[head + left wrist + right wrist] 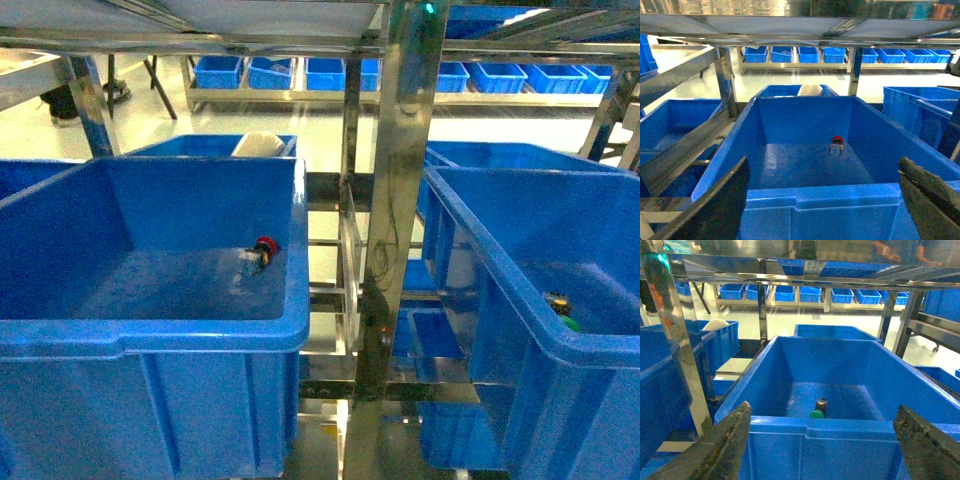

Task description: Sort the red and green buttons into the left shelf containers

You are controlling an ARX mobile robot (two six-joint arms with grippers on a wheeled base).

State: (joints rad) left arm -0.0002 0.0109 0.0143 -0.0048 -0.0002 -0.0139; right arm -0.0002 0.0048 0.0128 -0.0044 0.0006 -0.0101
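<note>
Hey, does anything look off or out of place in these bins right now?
Nothing stands out. The red button lies alone on the floor of one big blue bin, the green button in another bin. No spills or damage visible.

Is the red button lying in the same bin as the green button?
No. In the head view the red button lies in the left bin, the green button in the right bin.

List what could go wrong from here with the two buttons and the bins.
1. The red button lies deep in the left bin, the green button close behind the near wall of the right bin; reaching down may knock the tall rims.
2. Both tools, left and right, stand open and empty; small rounded caps could slip on closing.
3. The steel post between the bins may block crossing.
</note>
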